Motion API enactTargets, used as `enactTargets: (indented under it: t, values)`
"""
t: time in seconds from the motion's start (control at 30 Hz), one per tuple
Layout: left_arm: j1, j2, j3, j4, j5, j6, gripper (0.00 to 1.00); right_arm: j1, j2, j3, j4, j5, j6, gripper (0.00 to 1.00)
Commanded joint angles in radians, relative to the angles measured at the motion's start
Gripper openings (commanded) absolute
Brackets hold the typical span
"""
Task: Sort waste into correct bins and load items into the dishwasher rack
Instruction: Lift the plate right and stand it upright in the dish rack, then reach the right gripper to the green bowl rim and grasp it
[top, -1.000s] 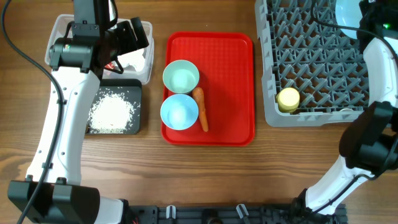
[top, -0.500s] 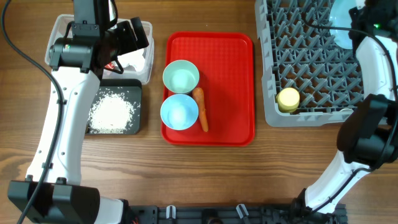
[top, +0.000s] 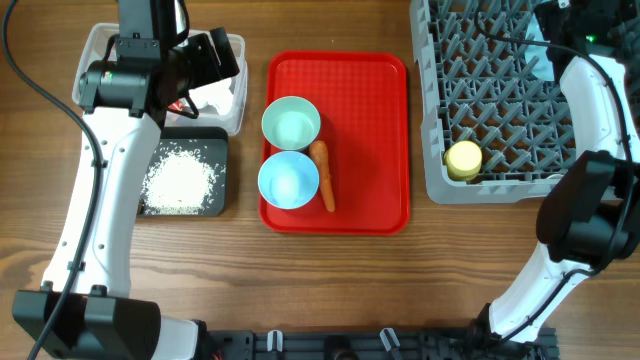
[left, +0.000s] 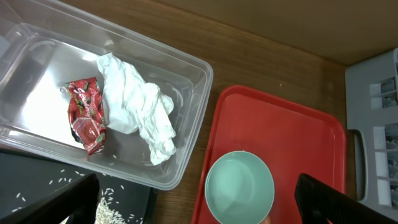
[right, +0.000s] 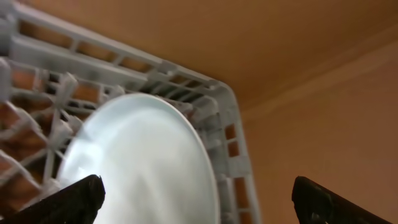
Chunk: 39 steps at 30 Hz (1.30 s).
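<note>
My left gripper is open and empty, hovering over the clear tub, which holds the red wrapper and the white tissue. Rice lies in the black tray. Two pale bowls and the carrot sit on the red tray. The yellow cup is in the grey rack. My right gripper is open over the rack's far corner. The light blue plate lies just beneath it. The spoon and brown lump are not visible.
The rack's outer wall and bare wooden table lie beyond the plate. The right arm spans the rack's right side. The left arm runs down the table's left side.
The right arm's wrist has shifted left over the rack's far corner, and now covers the plate in the overhead view. The left arm has not moved.
</note>
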<state>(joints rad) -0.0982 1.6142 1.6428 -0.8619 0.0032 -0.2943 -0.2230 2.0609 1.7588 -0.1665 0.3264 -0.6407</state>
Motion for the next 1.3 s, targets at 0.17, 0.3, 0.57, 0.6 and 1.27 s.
enactTargets:
  t: [0.17,0.3,0.57,0.6,1.27]
  values:
    - [-0.002,0.002,0.000,0.000,-0.016,-0.009,1.00,0.058,-0.196,0.016,-0.152,-0.663,0.537,1.00]
    - [-0.002,0.002,0.000,0.000,-0.016,-0.009,1.00,0.084,-0.206,0.016,-0.179,-1.025,0.798,1.00]
    - [-0.002,0.002,0.000,0.000,-0.016,-0.009,1.00,0.352,-0.106,0.016,-0.353,-0.918,0.746,1.00]
    - [-0.002,0.002,0.000,0.000,-0.016,-0.009,1.00,0.405,-0.076,0.016,-0.389,-0.851,0.740,1.00]
    - [-0.002,0.002,0.000,0.000,-0.016,-0.009,1.00,0.613,0.184,0.015,-0.547,-0.695,0.590,0.70]
